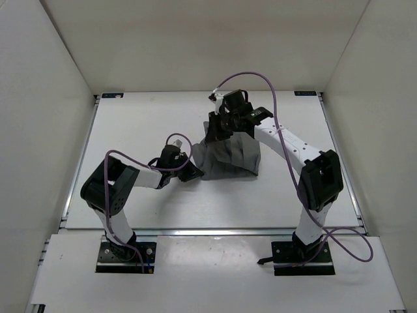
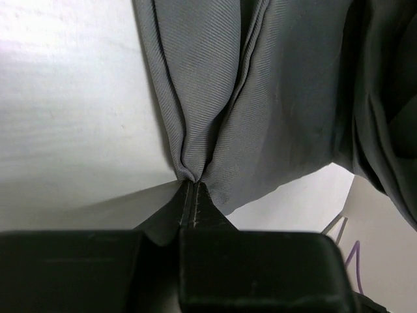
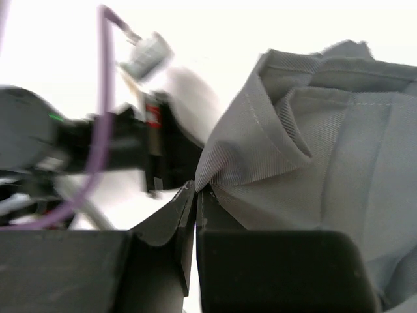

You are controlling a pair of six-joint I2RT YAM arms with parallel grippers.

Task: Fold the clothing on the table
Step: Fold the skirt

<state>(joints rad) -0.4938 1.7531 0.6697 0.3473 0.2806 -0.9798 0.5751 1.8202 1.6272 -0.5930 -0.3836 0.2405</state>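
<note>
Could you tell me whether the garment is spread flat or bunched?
Bunched: the clothing is gathered into deep pleats rather than lying flat.

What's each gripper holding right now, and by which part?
Both hold the clothing. The left gripper pinches a fold at its near left corner; the right gripper pinches its far edge.

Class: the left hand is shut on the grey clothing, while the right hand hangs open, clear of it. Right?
Not quite. The right hand too is shut on the clothing, as the right wrist view shows; the left hand grips as stated.
</note>
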